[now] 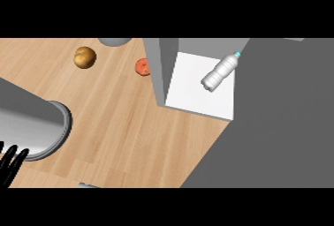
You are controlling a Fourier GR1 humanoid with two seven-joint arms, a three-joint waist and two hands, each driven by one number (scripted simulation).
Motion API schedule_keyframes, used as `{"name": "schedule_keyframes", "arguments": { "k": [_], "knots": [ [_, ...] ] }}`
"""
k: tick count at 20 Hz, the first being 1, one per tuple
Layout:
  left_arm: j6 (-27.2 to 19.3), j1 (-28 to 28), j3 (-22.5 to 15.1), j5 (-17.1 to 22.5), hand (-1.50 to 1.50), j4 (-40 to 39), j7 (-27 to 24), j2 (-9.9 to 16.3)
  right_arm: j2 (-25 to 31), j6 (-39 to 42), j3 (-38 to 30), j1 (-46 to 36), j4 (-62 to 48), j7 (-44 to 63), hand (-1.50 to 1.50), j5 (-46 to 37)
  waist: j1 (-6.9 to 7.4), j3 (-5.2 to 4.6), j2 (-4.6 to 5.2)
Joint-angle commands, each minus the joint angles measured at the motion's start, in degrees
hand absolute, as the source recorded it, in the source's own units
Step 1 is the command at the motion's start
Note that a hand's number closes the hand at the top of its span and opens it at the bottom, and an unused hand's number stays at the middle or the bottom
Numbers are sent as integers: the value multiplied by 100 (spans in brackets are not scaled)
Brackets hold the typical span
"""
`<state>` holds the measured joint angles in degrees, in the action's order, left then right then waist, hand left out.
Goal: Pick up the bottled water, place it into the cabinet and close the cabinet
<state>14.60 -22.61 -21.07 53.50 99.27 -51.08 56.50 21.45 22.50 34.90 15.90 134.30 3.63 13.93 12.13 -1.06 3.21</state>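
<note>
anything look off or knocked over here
The bottle lies tilted on its side on the white cabinet floor, cap toward the back, rather than standing. The cabinet is open. Nothing looks spilled or damaged.

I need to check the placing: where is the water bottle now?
In the head view, the water bottle lies tilted at upper right, on the cabinet's white floor.
</note>
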Motion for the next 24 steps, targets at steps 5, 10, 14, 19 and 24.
{"name": "schedule_keyframes", "arguments": {
  "k": [5, 10, 14, 19, 24],
  "knots": [
    [236, -63, 121, 151, -150, -161, -72, -17, -1085, -1104, -917, -1300, -1511, 858, 150, 369, -131, 46, -40],
    [418, -162, 154, 197, -150, -78, -21, 87, -1562, -1691, -1723, -2561, -2603, 1235, 150, 291, -218, 72, -123],
    [433, -22, 234, 298, -150, -217, 59, 22, -1781, -1893, -2086, -3843, -3791, 1458, 150, 85, -385, 77, -131],
    [477, -70, 186, 315, -150, -202, 121, -82, -1931, -2065, -2681, -5377, -5329, 1421, 150, 16, -493, 92, -153],
    [455, -192, 263, 221, -150, -124, 106, -75, -1969, -1935, -2877, -5944, -6209, 1215, 150, 40, -557, 104, -196]
  ]
}}
